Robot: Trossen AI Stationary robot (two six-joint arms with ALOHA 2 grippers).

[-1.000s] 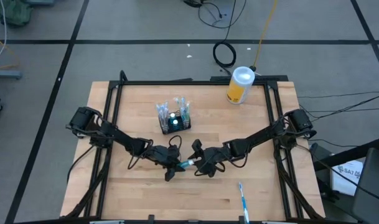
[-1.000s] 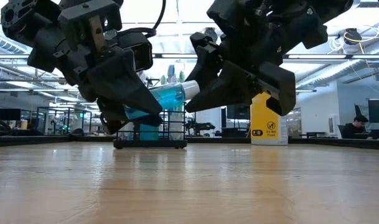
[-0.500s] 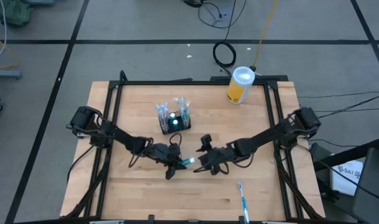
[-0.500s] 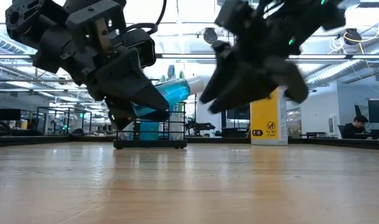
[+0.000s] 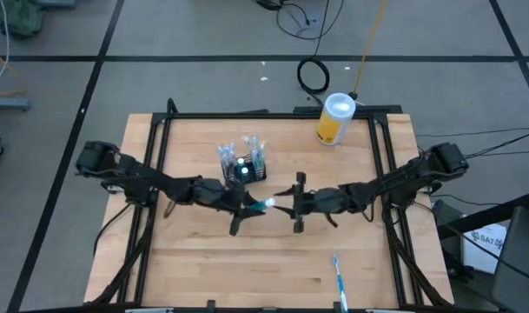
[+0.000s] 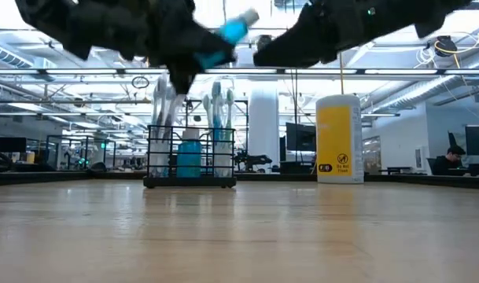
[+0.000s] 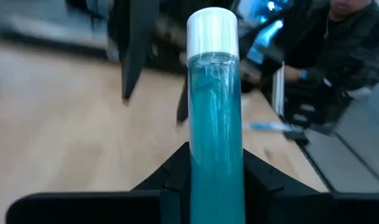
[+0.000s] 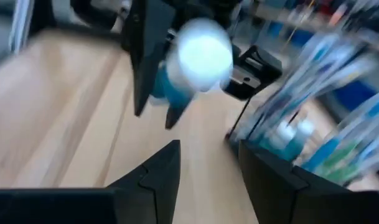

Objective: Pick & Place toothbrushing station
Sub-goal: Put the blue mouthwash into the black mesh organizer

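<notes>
My left gripper (image 5: 249, 208) is shut on a teal toothpaste tube (image 5: 264, 204) with a white cap (image 7: 212, 28), held high above the table (image 6: 227, 35). Facing it from the right, my right gripper (image 5: 290, 206) stands open with nothing between its fingers (image 8: 208, 168); the tube's cap (image 8: 201, 53) is just ahead of it. The black wire caddy (image 5: 242, 167) stands on the table just beyond them, with toothbrushes and tubes upright in it (image 6: 190, 153). One more toothbrush (image 5: 338, 276) lies flat near the table's near edge. My left gripper pinches the tube's lower body (image 7: 214, 168) between its two fingers (image 7: 170, 183), one on each side. The fingers come nearly level from the table's left and lie along the tube. The tube is lifted clear, its capped end sticking out past the fingertips and slanting upward (image 6: 249, 17).
A yellow canister (image 5: 335, 119) with a white lid stands at the table's far right corner. A black frame (image 5: 160, 139) runs along the table's edges. Bare wood lies between the arms and the near edge. A person sits in the room behind (image 6: 451, 157).
Both grippers have risen well above the table and rolled at the wrist. My left gripper has carried the tube up and toward the caddy; its cap end now slants upward. My right gripper, earlier at the tube's cap end, has drawn back toward the table's right.
</notes>
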